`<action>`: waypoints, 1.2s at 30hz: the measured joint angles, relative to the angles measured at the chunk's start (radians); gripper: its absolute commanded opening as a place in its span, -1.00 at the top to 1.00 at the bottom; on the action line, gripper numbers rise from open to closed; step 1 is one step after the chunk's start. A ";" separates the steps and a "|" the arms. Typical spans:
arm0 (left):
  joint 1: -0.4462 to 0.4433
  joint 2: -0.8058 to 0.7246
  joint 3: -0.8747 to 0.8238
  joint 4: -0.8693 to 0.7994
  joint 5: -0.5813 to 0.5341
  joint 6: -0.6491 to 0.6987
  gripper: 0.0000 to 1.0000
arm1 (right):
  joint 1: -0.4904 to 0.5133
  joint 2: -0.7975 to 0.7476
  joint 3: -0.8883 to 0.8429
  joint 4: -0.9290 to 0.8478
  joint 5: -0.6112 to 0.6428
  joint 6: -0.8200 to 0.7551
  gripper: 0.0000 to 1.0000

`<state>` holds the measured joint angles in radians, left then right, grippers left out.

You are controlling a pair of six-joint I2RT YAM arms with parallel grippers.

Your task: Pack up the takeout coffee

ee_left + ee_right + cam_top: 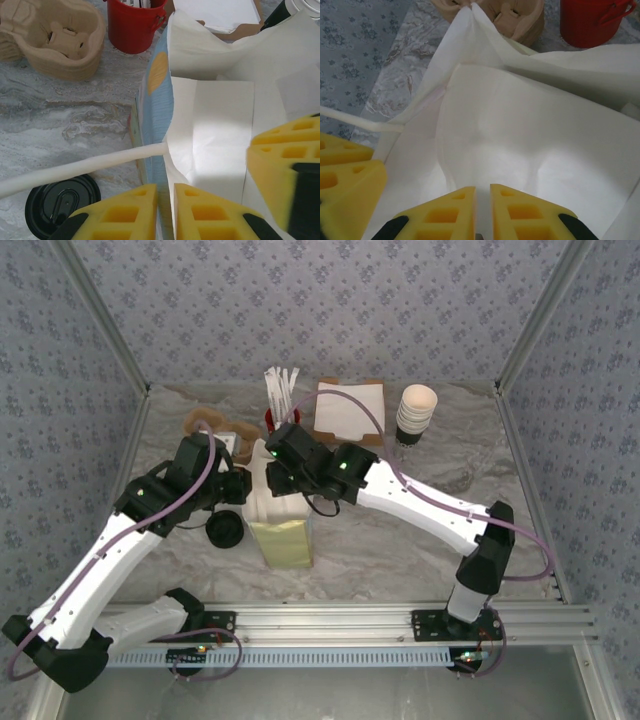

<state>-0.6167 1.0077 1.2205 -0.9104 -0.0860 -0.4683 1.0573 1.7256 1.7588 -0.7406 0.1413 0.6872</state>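
Takeout coffee [225, 530]: one; it stands on the table [400, 540] just left of the bag, outside it; black lid up, so its long axis is vertical.
Paper bag [282, 540]: one, white and yellow; upright between the two arms, mouth spread open upward; a white handle strap [80, 167] trails off its left side.
Left gripper [165, 200]: fingers almost together, nipping the bag's left rim; nothing else in it.
Right gripper [482, 200]: fingers likewise nearly closed over the bag's mouth, holding no wall, as best I can see.
Relation that matters: the coffee lies down and to the left of the left gripper, near it but apart; the left arm is plainly nearer, the right has the bag in its way; I'd judge the rim must be let go before the cup can be lifted over into the mouth.
Other counts: one red cup [271, 421] of white sticks; one stack of white cups [417, 410]; one brown cup carrier [55, 40].
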 measured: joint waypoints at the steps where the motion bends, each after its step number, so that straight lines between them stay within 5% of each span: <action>1: 0.000 0.000 0.000 0.001 0.001 0.000 0.67 | -0.002 0.007 0.000 0.001 -0.003 0.000 0.65; 12: 0.002 0.000 0.000 0.006 0.011 0.000 0.58 | -0.012 0.032 0.023 0.001 -0.026 -0.009 0.44; 19: 0.002 0.000 0.000 0.015 0.012 -0.004 0.27 | -0.019 -0.007 0.138 -0.031 -0.024 -0.064 0.25; 27: 0.002 0.002 0.106 0.018 0.008 0.031 -0.30 | -0.055 -0.173 0.159 -0.056 0.032 -0.131 0.17; 36: 0.081 0.016 0.289 0.052 -0.098 0.123 -0.68 | -0.246 -0.448 -0.035 -0.058 0.117 -0.190 0.06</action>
<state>-0.5354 1.0241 1.5097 -0.8585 -0.1837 -0.3450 0.8108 1.2778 1.7237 -0.7990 0.2588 0.4969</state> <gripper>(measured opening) 0.808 0.449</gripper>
